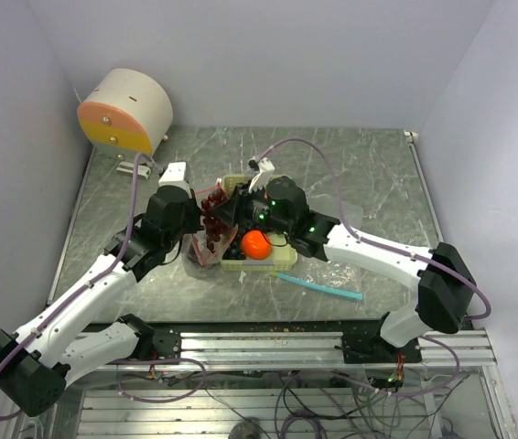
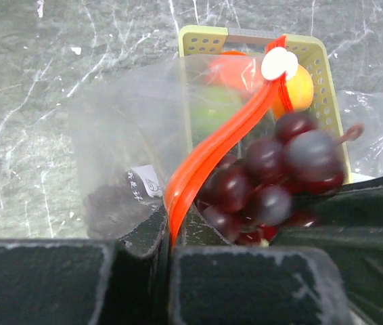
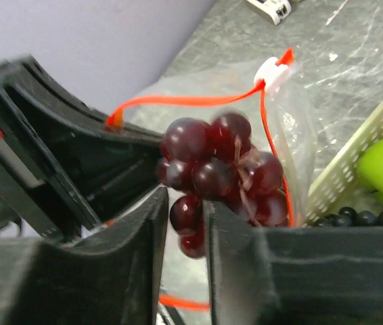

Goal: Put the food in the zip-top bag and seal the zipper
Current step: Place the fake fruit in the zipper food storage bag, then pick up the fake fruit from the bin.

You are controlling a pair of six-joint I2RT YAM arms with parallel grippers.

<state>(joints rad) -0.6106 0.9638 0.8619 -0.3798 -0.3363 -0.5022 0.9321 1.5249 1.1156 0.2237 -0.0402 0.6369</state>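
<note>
Pinching the zipper (image 2: 225, 139) in closed jaws just beside the basket (image 2: 330, 74), the left gripper (image 2: 171, 237) holds the zip-top bag (image 2: 124, 135) agape, seemingly so the right gripper (image 3: 185, 223), jaws opening at the grapes (image 2: 273, 179), can load them at the basket's edge.

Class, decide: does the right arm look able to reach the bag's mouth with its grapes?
Probably yes: the left gripper holds the zipper up, so the bag gapes beside the grapes; nothing blocks.

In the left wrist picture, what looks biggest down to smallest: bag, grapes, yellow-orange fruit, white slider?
1. bag
2. grapes (close to the camera, so they look extra big)
3. yellow-orange fruit
4. white slider
</note>
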